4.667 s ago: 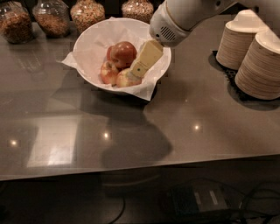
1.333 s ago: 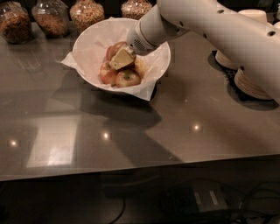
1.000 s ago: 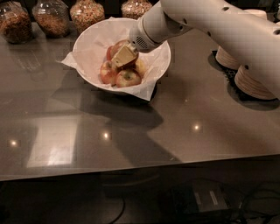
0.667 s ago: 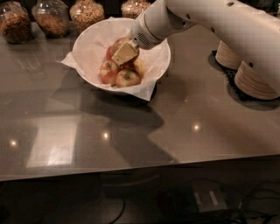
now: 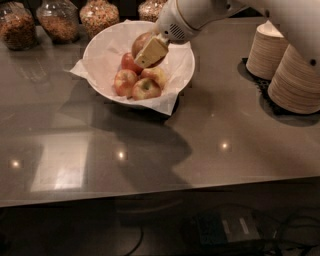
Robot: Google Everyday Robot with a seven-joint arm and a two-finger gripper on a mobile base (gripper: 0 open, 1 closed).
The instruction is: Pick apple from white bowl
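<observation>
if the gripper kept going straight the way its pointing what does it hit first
The gripper hangs over the white bowl, pointing down-left. Likely first: the small reddish apple just off its tip, though depth is unclear.

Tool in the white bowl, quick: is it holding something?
The tool: closed on the big deep-red apple, above the paper-lined round white bowl.

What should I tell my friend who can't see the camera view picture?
A robot's gripper rests against a big red apple in a white bowl, above smaller apples. The bowl sits on a shiny table, with jars behind and stacked paper bowls beside it.
</observation>
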